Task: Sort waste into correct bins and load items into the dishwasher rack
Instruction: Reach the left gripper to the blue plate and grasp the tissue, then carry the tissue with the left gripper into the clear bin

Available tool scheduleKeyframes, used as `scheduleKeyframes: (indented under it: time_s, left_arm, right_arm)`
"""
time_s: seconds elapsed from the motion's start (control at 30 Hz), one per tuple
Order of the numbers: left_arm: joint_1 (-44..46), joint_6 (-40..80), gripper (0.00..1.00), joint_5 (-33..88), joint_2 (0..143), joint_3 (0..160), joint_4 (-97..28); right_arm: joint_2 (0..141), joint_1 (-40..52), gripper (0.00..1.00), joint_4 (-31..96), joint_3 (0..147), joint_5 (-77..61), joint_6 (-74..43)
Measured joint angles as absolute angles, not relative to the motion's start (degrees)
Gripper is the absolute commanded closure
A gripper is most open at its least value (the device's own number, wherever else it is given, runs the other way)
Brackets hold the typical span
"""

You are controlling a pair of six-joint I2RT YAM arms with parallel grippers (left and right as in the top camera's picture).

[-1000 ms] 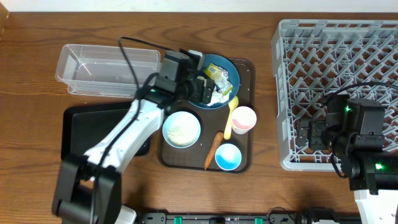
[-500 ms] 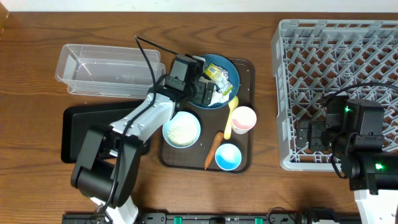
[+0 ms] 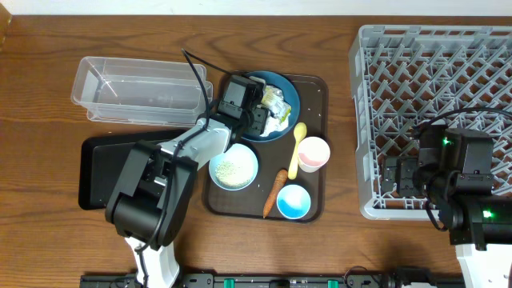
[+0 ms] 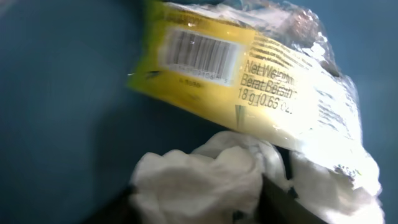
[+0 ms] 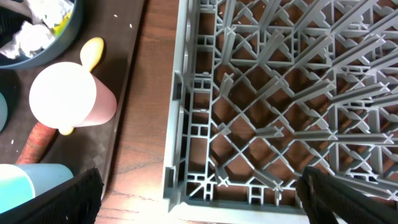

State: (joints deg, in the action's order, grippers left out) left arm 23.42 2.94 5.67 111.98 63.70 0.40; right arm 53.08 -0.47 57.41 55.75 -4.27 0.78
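Tissue (image 4: 199,180), crumpled white, lies nearest the left claw (image 3: 259,120) on the blue plate (image 4: 62,93), yellow wrapper (image 4: 249,74) touching just beyond; that claw's grip cannot be told. A pinch could lift both together. Right claw (image 5: 208,196) hangs spread, empty, at the rack (image 5: 280,93) edge.

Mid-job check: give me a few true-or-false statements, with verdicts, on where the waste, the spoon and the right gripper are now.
1. The yellow wrapper lies on the blue plate. True.
2. The carrot is in the clear tub. False: it lies on the brown tray.
3. The rice sits in the white bowl. True.
4. The spoon is in the black bin. False: it lies on the tray beside the pink cup.
5. The right gripper holds a cup. False: its jaws are open, above the rack.
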Motion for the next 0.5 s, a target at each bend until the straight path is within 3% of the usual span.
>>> scheduleKeyframes:
  time_s: [0.1,0.3,0.5]
  left_arm:
    - [23.42,2.81,0.66,5.67,112.09,63.70,0.71]
    - [23.42,2.76,0.66,5.61,110.32,63.70,-0.10]
    - [23.42,2.74,0.66,5.61,99.90,63.70,-5.10]
  right_arm:
    - [53.08,-0.47,0.01,57.41,55.75,-4.27,0.78]
    - [53.08,-0.47,0.01,57.45,55.77,-4.27,0.78]
    - [53.08,-0.47,0.01,57.52,55.77,-4.27,0.75]
